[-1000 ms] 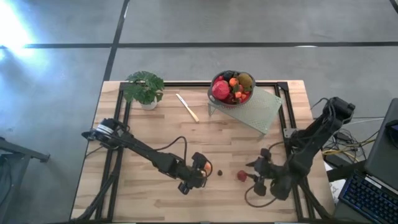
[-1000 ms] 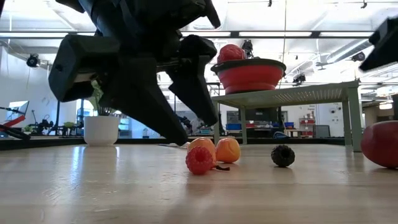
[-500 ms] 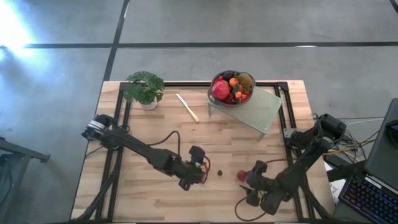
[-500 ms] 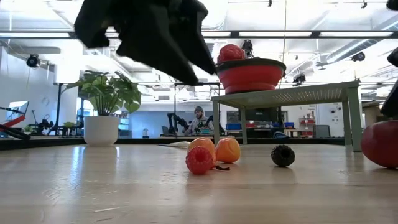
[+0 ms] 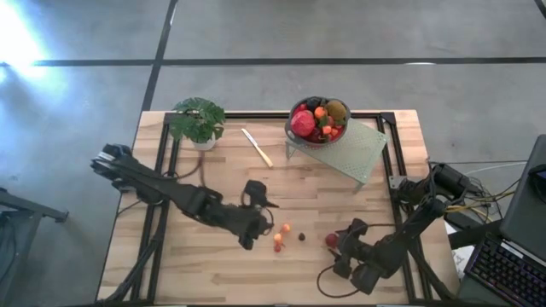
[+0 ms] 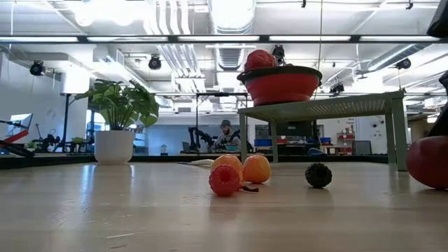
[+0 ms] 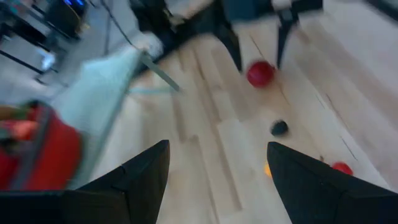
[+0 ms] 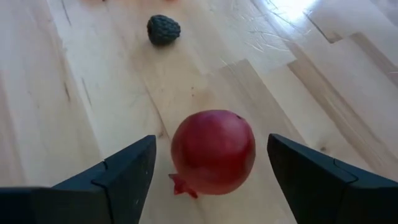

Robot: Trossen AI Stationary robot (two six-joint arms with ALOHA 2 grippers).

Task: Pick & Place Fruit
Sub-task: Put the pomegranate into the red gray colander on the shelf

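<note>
Most fruit is already gathered in the red bowl point(image 5: 319, 120) on the stand at one o'clock. Left on the table at five o'clock are a red fruit point(image 8: 213, 151), framed by the wide-spread, empty right gripper point(image 5: 343, 253), a dark berry point(image 5: 301, 237) and small orange berries point(image 5: 281, 235). The left gripper point(image 5: 258, 213) is held spread, empty.

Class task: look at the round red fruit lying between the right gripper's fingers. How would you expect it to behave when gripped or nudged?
The red fruit looks round, so a nudge would probably roll it across the bare wooden table. Its smooth skin may slip between the open fingers of the right gripper. It seems firm rather than squashy.
</note>
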